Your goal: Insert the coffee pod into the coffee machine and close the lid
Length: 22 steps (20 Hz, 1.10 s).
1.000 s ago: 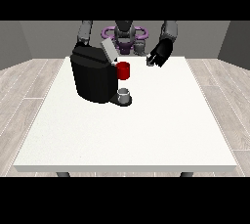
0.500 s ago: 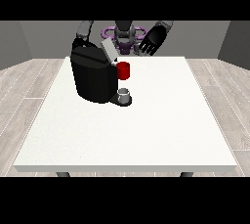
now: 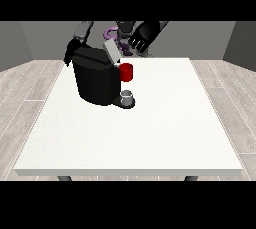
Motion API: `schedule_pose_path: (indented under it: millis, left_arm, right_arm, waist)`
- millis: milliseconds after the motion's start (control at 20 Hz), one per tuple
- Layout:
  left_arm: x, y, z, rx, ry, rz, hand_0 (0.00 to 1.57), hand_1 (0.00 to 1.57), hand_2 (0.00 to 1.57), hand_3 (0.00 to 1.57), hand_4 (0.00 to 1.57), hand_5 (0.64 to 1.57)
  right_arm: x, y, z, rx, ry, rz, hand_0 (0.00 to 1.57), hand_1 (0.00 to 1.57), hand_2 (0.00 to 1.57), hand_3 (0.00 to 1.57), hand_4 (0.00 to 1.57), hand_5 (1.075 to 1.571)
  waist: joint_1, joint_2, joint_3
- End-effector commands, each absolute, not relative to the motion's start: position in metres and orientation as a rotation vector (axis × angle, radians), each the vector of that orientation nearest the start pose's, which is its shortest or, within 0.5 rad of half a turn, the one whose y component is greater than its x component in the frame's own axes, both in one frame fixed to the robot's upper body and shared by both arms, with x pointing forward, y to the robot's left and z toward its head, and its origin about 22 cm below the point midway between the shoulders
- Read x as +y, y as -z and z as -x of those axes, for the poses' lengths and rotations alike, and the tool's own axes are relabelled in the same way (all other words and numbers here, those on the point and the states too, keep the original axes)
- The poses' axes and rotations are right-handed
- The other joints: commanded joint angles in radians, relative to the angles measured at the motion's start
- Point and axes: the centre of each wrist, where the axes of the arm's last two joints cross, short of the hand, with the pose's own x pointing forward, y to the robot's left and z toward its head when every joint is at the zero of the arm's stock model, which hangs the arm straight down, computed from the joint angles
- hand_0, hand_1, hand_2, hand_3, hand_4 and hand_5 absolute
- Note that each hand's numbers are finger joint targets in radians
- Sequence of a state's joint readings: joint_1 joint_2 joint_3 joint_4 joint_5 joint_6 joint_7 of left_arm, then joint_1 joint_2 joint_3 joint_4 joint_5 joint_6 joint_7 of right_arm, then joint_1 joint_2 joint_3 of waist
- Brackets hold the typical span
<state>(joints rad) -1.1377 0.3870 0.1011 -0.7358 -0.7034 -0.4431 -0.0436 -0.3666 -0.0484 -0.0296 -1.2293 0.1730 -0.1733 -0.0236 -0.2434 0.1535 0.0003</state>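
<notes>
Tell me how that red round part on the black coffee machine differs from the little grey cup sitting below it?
The red round part is bright red and sits high on the black coffee machine, by its raised grey lid. The little grey cup is dull grey and stands low on the machine's base. The red part looks somewhat larger than the cup. Both are short, round, cylinder-like shapes, lined up one above the other at the machine's front.

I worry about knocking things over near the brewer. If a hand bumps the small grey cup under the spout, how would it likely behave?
The grey cup looks small and probably light, so it would likely slide. It stands upright on the coffee machine's base, apparently unsecured, so it might tip off the edge onto the table.
</notes>
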Motion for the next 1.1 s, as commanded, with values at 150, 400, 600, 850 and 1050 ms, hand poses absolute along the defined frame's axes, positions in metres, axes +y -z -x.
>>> schedule_pose_path:
  millis: [150,400,600,850,1050]
  left_arm:
    - [0.227,-0.273,-0.456,-1.55,1.119,-0.621,1.22,1.22,1.29,1.24,0.48,1.571]
    - [0.216,-0.274,-0.459,-1.567,1.138,-0.604,1.26,1.26,1.3,1.24,0.49,1.571]
    - [0.243,-0.283,-0.46,-1.566,1.095,-0.647,1.19,1.19,1.27,1.23,0.47,1.571]
    - [0.254,-0.266,-0.461,-1.525,1.109,-0.616,1.25,1.25,1.29,1.24,0.45,1.571]
    - [0.235,-0.255,-0.463,-1.536,1.146,-0.61,1.24,1.24,1.28,1.23,0.42,1.571]
  right_arm:
    - [-0.216,-0.022,-0.338,-1.675,-0.101,0.234,0.0,0.0,0.0,0.0,0.0,1.571]
    - [-0.207,-0.056,-0.354,-1.691,-0.1,0.246,0.0,0.0,0.0,0.0,0.12,1.571]
    - [-0.192,-0.057,-0.348,-1.717,-0.155,0.252,0.0,0.0,0.0,0.0,0.0,1.571]
    - [-0.208,-0.045,-0.34,-1.692,-0.125,0.245,0.0,0.0,0.0,0.0,0.15,1.571]
    - [-0.194,-0.051,-0.345,-1.713,-0.105,0.241,0.0,0.0,0.0,0.0,0.04,1.571]
  waist:
    - [-0.004,0.082,0.0004]
    - [-0.021,0.103,0.0001]
    - [-0.061,0.16,-0.0002]
    - [-0.062,0.134,-0.0001]
    - [-0.041,0.139,-0.0001]
